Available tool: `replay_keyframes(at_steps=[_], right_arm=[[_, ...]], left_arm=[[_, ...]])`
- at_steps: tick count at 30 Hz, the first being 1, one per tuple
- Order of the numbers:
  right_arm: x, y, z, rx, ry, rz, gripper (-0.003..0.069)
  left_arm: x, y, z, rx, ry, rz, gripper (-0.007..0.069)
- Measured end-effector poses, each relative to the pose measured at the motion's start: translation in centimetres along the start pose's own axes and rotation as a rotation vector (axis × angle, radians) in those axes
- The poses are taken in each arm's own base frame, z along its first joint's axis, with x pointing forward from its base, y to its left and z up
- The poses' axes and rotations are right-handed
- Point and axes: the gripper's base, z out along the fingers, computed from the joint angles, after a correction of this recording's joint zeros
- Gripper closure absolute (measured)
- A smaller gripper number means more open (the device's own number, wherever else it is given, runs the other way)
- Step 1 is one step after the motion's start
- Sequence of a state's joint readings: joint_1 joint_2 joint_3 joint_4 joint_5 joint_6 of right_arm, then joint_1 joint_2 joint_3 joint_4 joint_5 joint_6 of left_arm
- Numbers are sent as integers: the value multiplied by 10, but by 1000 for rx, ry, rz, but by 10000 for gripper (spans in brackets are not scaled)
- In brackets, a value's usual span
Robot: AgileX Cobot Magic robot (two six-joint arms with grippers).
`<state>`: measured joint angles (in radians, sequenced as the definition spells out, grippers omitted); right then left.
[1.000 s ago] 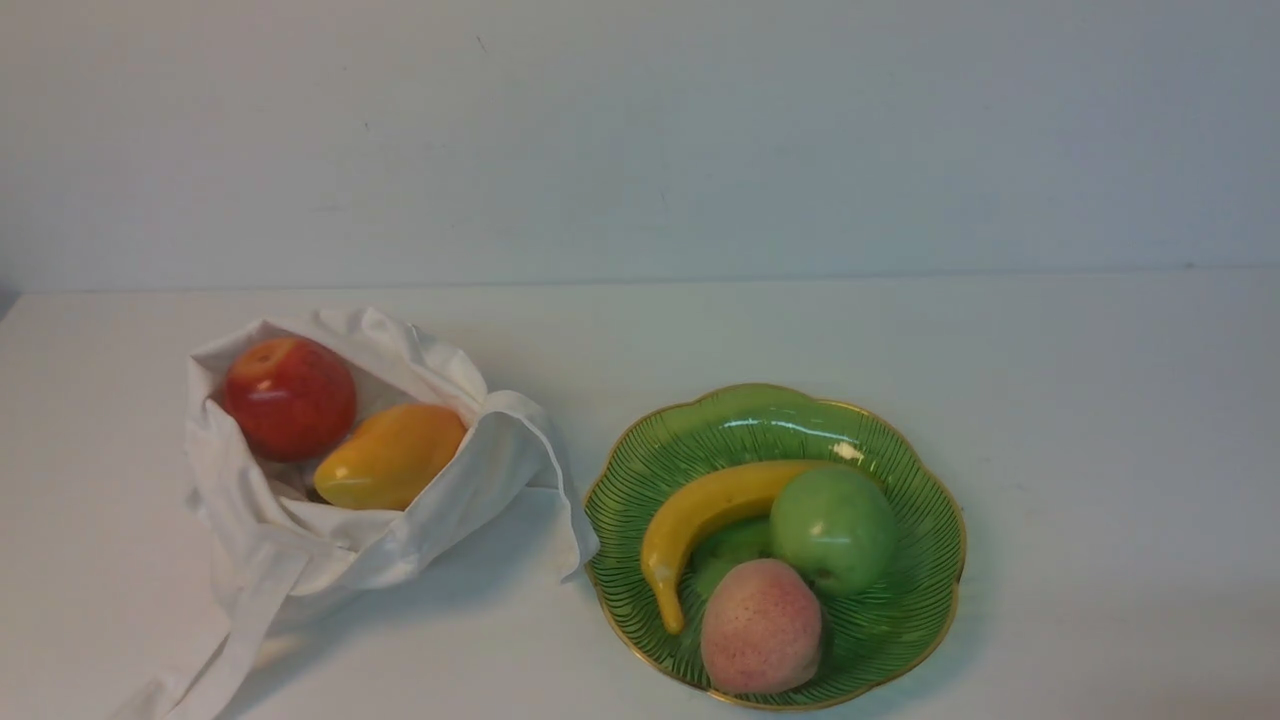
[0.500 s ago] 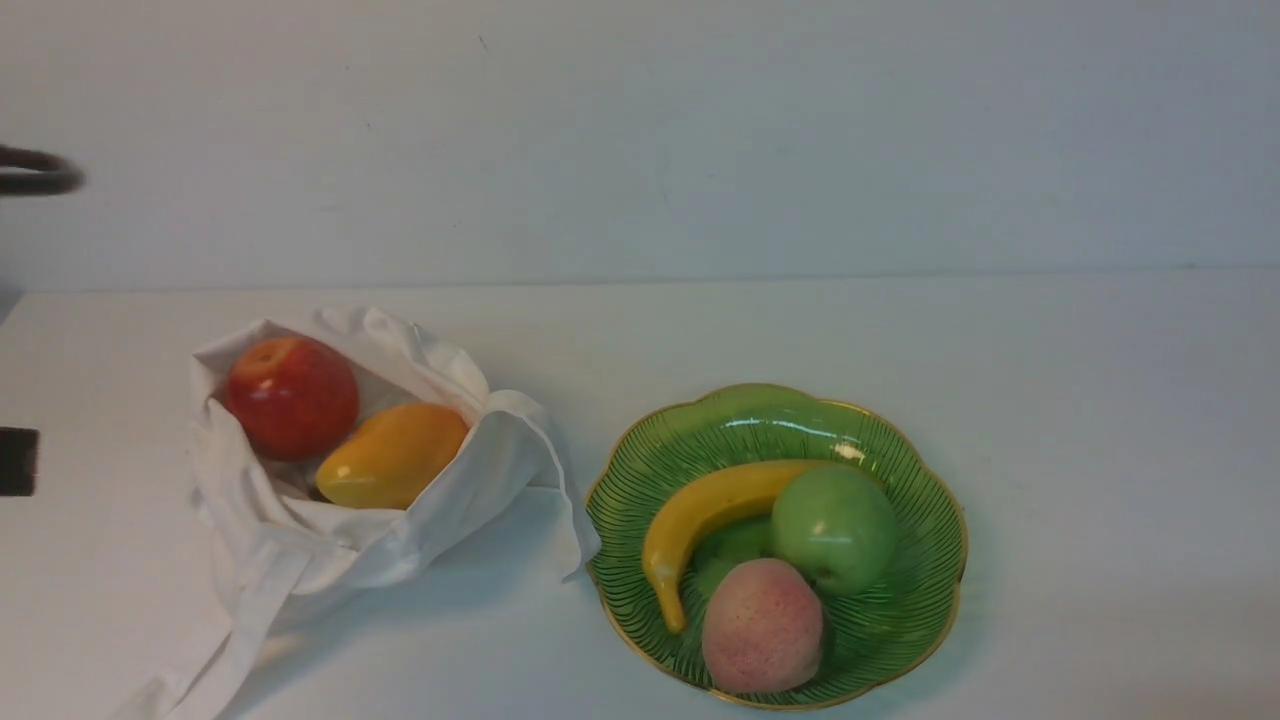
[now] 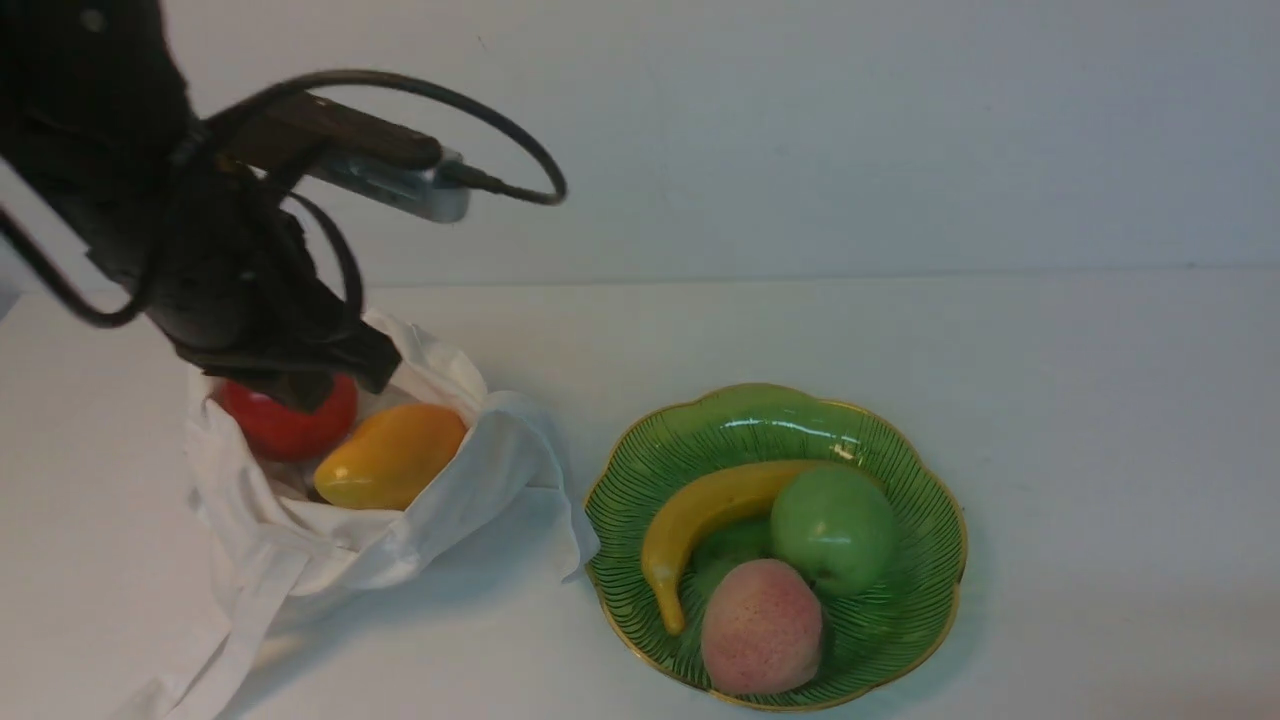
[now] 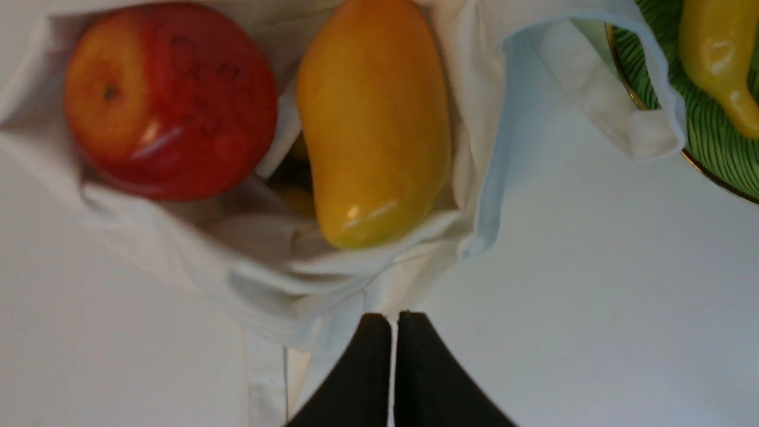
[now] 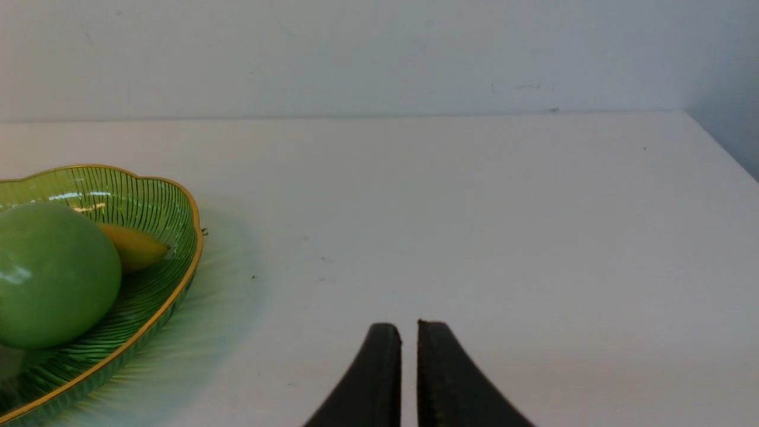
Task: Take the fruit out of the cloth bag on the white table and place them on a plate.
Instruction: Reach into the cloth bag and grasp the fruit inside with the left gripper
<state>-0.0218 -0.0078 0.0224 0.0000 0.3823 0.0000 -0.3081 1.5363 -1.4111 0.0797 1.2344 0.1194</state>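
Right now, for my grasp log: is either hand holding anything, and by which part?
Nothing is held. The left hand and the right hand are both shut and empty.

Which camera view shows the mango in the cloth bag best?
The left wrist view: the mango is large there, almost all of it bare in the open cloth bag, beside the red apple. The front view shows the mango smaller, its lower edge behind a bag fold. The right wrist view misses it.
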Motion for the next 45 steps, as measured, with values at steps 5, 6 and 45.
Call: replay_keyframes(at_steps=[5,6,45], right_arm=[[0,0,0,-2,0,5,622],[0,0,0,0,0,0,622],[0,0,0,0,0,0,622]], left_arm=[[-18,-4,36,-6,79,34,598],[-21,-5,45,-9,84,38,557],[-38,-5,123,-51,181,21,143]])
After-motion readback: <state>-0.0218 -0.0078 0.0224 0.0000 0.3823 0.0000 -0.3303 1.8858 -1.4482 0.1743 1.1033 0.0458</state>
